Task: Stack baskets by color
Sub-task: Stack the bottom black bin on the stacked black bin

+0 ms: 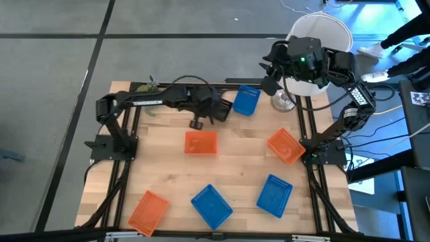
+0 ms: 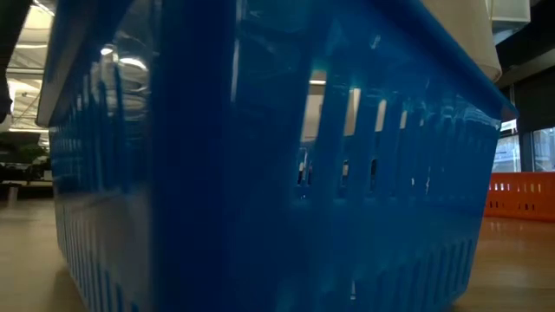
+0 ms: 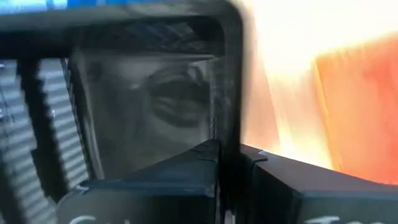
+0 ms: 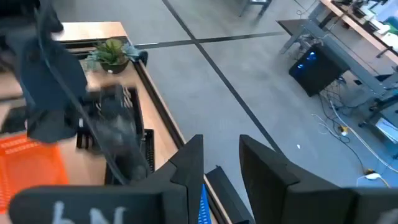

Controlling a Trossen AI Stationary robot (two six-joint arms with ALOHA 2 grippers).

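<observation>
The left end effector (image 1: 213, 107) is over the far middle of the worktop (image 1: 235, 171), fingers fully closed on a black basket (image 3: 143, 99); only the left wrist view shows the clamp, with the dark mesh wall pinched between the fingertips (image 3: 205, 165) and an orange basket (image 1: 201, 142) beside it. In the high view that orange basket lies just nearer the front edge than the left end effector. The right end effector (image 4: 217, 155) is raised beyond the far right corner, fingers apart and empty, above the white lampshade (image 1: 321, 30). Its wrist view shows the green plant (image 4: 111, 53) at the far left corner and a black basket (image 4: 121, 134) hanging under the left arm. The high view shows blue baskets at the far edge (image 1: 246, 101), the front middle (image 1: 211, 206) and the front right (image 1: 274, 195), orange ones near the right edge (image 1: 285, 146) and the front left corner (image 1: 148, 210). The low view is filled by one blue basket wall (image 2: 260, 173), with an orange basket (image 2: 523, 195) behind.
</observation>
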